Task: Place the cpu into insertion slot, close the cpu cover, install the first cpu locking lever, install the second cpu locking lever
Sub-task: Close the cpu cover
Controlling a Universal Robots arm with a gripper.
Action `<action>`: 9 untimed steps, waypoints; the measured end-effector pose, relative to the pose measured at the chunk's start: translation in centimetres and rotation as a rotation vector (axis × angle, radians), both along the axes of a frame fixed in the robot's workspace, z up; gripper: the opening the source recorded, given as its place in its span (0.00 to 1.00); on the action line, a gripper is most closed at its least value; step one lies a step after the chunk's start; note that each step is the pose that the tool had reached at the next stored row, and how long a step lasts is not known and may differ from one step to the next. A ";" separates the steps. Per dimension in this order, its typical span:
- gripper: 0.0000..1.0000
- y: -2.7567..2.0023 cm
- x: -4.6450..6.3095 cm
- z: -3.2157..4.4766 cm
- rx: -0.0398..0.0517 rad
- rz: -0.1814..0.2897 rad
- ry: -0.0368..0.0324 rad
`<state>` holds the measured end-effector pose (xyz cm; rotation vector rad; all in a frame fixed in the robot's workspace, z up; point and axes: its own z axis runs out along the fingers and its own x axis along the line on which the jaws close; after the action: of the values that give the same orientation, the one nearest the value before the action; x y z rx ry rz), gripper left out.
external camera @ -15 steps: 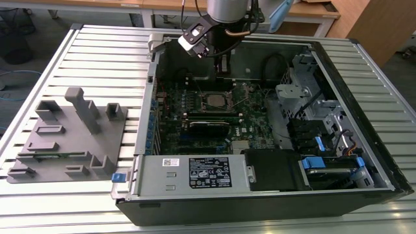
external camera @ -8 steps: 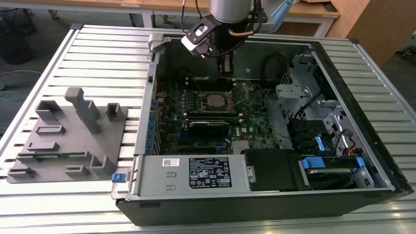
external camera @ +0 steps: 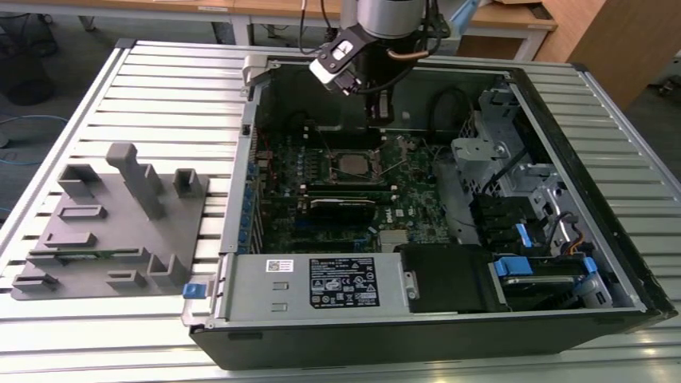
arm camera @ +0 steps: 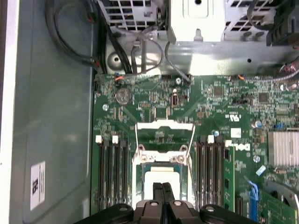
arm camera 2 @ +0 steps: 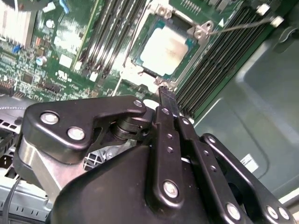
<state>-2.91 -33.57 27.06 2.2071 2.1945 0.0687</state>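
The cpu [arm camera 2: 166, 49], a pale square chip, lies in the insertion slot [external camera: 352, 165] on the green board inside the open case. The silvery cpu cover [arm camera 2: 202, 31] frames it and looks folded down over it. A thin wire locking lever [arm camera 2: 238, 27] sticks out from the socket's corner. In the first wrist view, wire levers [arm camera: 136, 140] rise on both sides of the socket. My gripper [arm camera 2: 166, 95] is shut with nothing between its fingers. Its tips hover just over the socket's edge, and they hide part of the cpu [arm camera: 154, 179] under the gripper [arm camera: 163, 186]. In the exterior view the gripper [external camera: 379, 118] hangs above the socket's far side.
Black memory slots [arm camera: 112, 172] flank the socket. A power supply box [external camera: 319, 283] fills the case's near side, and drive cages [external camera: 511, 159] stand at the exterior view's right. A grey fixture block [external camera: 107, 231] sits on the slatted table. Black cables [arm camera: 70, 42] hang near the case wall.
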 end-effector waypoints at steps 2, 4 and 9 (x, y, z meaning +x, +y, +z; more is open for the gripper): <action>0.11 -0.01 0.4 -0.01 0.0001 0.000 0.0000; 0.11 -0.02 0.9 -0.02 0.0000 0.000 0.0000; 0.11 -0.02 2.3 -0.04 -0.0001 0.000 0.0001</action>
<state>-0.62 -33.60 27.03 2.2071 2.1944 0.0686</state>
